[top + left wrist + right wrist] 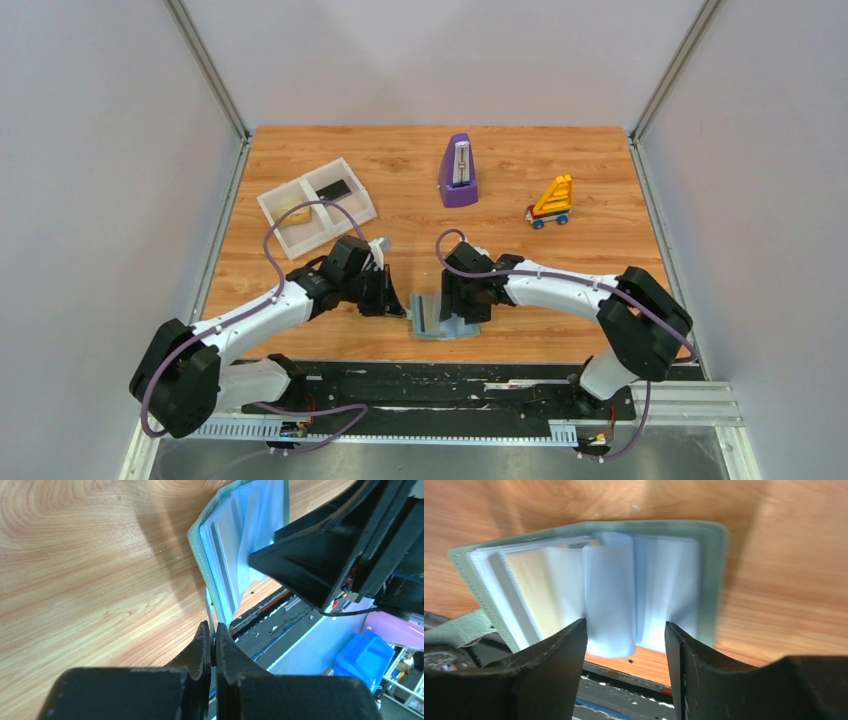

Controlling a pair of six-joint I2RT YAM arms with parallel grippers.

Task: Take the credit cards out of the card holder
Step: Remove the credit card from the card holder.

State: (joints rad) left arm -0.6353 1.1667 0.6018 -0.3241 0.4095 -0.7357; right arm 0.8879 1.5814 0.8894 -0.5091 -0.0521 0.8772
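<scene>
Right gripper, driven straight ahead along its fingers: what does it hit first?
The right gripper points into the open card holder. First contact would likely be the curled clear sleeve lined up between its open fingers. Depth is unclear, so how near it is I cannot tell.

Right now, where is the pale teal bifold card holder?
In the top view, the card holder sits open at the table's near edge, centre, between the left gripper and right gripper.

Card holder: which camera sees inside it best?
The right wrist view. There the card holder lies open toward the camera, its clear pockets fanned out. The left wrist view sees it edge-on, partly hidden. The top view shows it small and far off.
</scene>
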